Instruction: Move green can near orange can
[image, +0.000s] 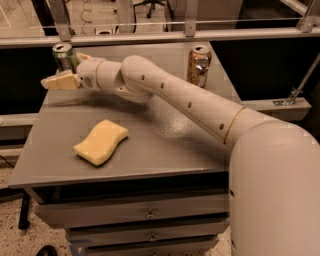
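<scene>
The green can (63, 55) stands upright at the back left corner of the grey table (165, 145). The orange can (199, 65) stands upright at the back right of the table, well apart from the green one. My gripper (64, 71) is at the green can, reaching in from the right. Its fingers are open. One pale finger (57, 81) lies in front of and below the can, and the other finger (82, 56) shows just to the can's right. The can's lower part is hidden behind the gripper. I cannot tell if the fingers touch the can.
A yellow sponge (100, 141) lies on the front left of the table. My arm (180, 100) crosses the table from the front right to the back left. A metal rail (165, 35) runs behind the table. Drawers (145, 215) sit under the tabletop.
</scene>
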